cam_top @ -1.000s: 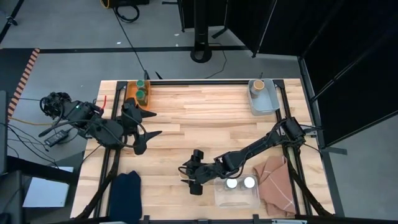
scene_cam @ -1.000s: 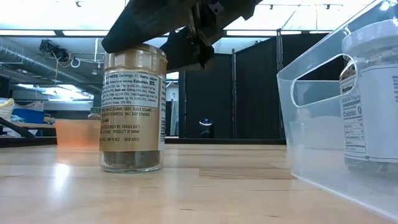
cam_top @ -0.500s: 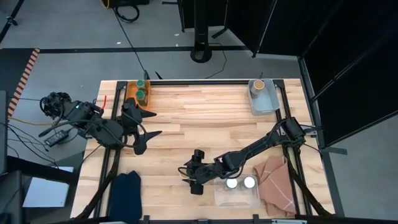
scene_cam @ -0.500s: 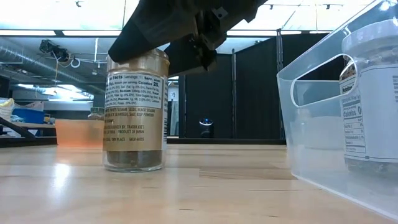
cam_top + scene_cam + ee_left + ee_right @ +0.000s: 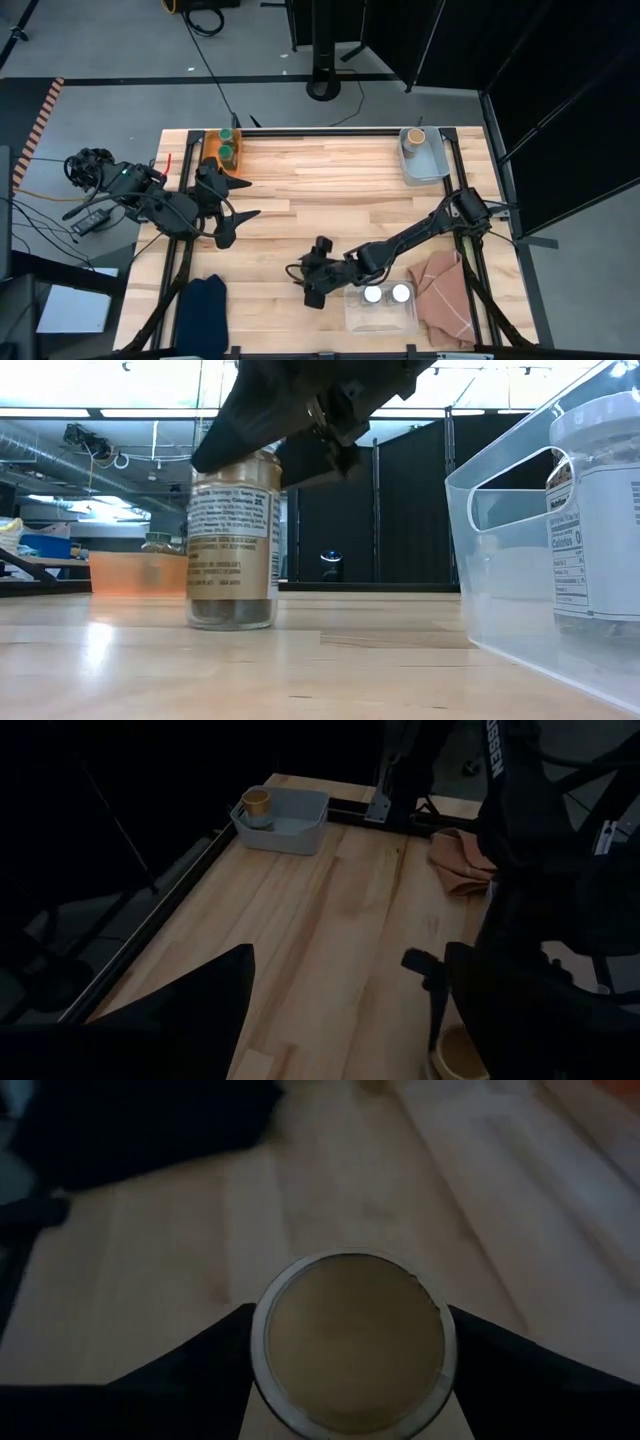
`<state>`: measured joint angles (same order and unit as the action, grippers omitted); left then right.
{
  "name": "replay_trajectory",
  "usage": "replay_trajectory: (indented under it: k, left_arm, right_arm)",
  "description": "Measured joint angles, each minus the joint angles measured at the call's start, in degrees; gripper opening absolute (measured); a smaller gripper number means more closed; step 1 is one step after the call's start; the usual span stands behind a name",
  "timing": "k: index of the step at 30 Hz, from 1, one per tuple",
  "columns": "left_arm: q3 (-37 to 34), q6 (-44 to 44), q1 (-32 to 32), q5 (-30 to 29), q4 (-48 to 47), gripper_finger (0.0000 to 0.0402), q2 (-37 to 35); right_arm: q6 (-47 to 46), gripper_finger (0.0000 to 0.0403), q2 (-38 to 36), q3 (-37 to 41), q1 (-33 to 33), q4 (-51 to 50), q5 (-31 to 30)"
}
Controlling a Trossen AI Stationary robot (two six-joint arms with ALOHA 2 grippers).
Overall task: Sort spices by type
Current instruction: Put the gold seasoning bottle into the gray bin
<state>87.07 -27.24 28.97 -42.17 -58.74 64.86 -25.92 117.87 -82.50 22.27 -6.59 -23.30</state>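
A glass spice jar with a tan lid (image 5: pixel 350 1342) stands upright (image 5: pixel 232 540) at the table's near middle, under my right gripper (image 5: pixel 310 277), which is shut on it. The other tan-lidded jar (image 5: pixel 413 136) sits in a grey bin (image 5: pixel 424 163) at the far right. Two green-lidded jars (image 5: pixel 227 148) stand in an orange bin (image 5: pixel 214 152) at the far left. Two white-lidded jars (image 5: pixel 386 294) stand in a clear bin (image 5: pixel 380 318) near the front edge. My left gripper (image 5: pixel 252 198) hovers open over the table's left side. My right gripper pinches the jar at its tan lid (image 5: pixel 350 1270), with one finger (image 5: pixel 190 1370) on each side of the rim. It comes from above, slanting in from the table's right (image 5: pixel 300 410). The jar stays upright; I cannot tell whether its base (image 5: pixel 232 622) touches the wood.
A dark blue cloth (image 5: pixel 203 300) lies at the near left corner and a pinkish-tan cloth (image 5: pixel 445 290) at the near right. The clear bin's wall (image 5: pixel 520 560) stands close to the right of the held jar. Bare wood spans the table's middle (image 5: pixel 330 200).
My right gripper has carried the tan-lidded jar a short way toward the far edge and a little to the right. In the low view the jar now looks smaller and closer to the clear bin. It tipped slightly midway and stands upright now.
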Motion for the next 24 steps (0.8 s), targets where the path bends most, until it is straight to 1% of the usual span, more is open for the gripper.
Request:
replay_trajectory:
  k: [5,10,17,24]
  left_arm:
    - [0.0,0.0,0.0,0.0,0.0,0.0332,0.0]
    - [0.0,0.0,0.0,0.0,-0.8,0.0332,0.0]
    - [0.0,-0.3,0.0,0.0,-2.7,0.0332,0.0]
    - [0.0,-0.4,0.0,0.0,-2.9,0.0332,0.0]
  right_arm:
    - [-6.1,0.0291,0.0,0.0,-0.8,-0.7,-1.1]
    - [-8.9,0.029,0.0,0.0,-1.9,0.0,-0.8]
    - [-10.0,0.029,-0.2,0.0,-3.8,0.3,-0.6]
    - [-8.2,0.029,-1.5,0.2,-6.3,-1.2,-0.1]
